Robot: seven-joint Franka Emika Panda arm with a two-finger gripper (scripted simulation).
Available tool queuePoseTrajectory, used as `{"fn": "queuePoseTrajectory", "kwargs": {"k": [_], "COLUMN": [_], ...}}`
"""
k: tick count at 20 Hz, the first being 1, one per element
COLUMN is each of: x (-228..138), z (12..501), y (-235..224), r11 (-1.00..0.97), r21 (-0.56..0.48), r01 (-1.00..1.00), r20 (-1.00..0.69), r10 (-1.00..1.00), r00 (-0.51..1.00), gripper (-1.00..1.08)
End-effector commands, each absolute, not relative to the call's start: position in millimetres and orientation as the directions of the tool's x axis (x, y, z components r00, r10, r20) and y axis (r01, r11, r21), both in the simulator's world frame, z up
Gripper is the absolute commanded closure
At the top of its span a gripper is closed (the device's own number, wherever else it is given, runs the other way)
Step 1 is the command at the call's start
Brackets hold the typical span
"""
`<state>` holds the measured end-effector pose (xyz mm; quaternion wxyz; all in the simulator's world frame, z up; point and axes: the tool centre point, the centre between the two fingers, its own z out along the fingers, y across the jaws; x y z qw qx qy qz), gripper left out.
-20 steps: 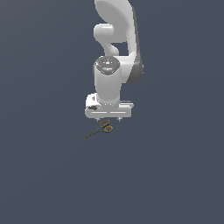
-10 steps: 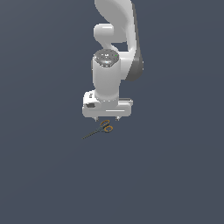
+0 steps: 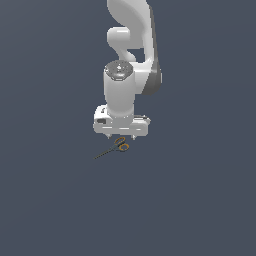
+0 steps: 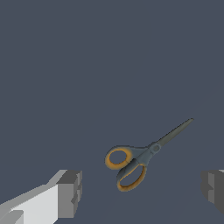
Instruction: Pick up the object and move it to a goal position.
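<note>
On the dark floor just below the arm lay the scissors, blades pointing toward the exterior view's left. Above them the gripper hung spread wide, grasping nothing.

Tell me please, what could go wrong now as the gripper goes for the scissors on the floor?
1. The scissors lie flat on the surface, so the open gripper may close above the thin metal and miss.
2. In the wrist view the handles sit near the line between the fingers, but the blades point away; a grip on the rings alone may let the scissors swing or slip.
3. Descending too far could press the fingertips into the surface.
</note>
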<state>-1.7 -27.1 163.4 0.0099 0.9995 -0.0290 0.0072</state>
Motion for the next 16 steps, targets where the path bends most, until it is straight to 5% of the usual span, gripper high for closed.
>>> {"fn": "queuePoseTrajectory", "kwargs": {"k": [1, 16], "x": [-3, -15], "z": [158, 113], "y": [-29, -53], "r11": [-0.994, -0.838], "r21": [0.015, -0.007], "r01": [-0.108, -0.545], "r20": [0.014, -0.001], "r10": [-0.107, -0.545], "r00": [0.994, 0.838], "gripper": [-0.92, -0.92]}}
